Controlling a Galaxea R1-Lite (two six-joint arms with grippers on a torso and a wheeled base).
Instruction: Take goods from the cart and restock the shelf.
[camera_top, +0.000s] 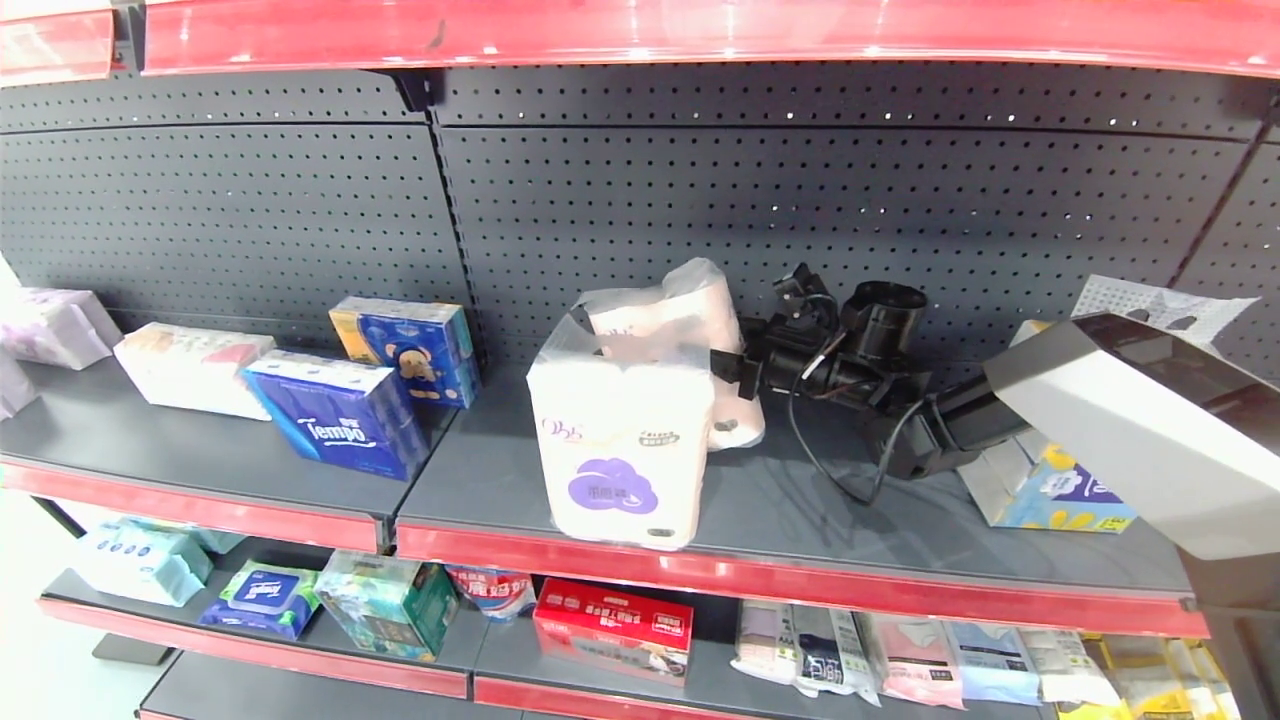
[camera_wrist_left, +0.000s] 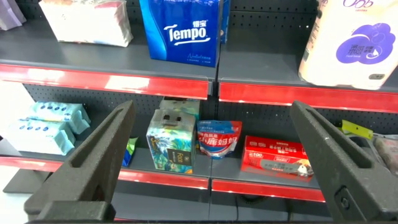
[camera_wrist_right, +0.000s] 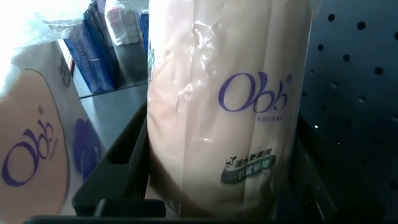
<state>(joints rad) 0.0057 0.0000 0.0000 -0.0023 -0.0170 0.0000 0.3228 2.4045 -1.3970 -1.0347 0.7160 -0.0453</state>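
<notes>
Rear toilet-roll pack (camera_top: 690, 300) sits at the far side of the middle shelf (camera_top: 800, 520), near the pegboard (camera_top: 900, 200) and just behind the front pack (camera_top: 620, 450); whether its base rests flat cannot be told. Right gripper (camera_top: 730, 372) is clamped across it from the right. Good practice is to settle the base, then release and back off rightward without nudging the front pack. Left gripper (camera_wrist_left: 211, 102), jaws wide apart, hangs empty before the lower shelves (camera_wrist_left: 186, 177).

The left gripper (camera_wrist_left: 211, 106) hangs spread wide, near the shelf (camera_wrist_left: 93, 78). On it a blue tissue pack (camera_wrist_left: 180, 31) stands left of a white roll pack (camera_wrist_left: 348, 50); one level down, a green box (camera_wrist_left: 173, 143) and a red box (camera_wrist_left: 277, 158).
</notes>
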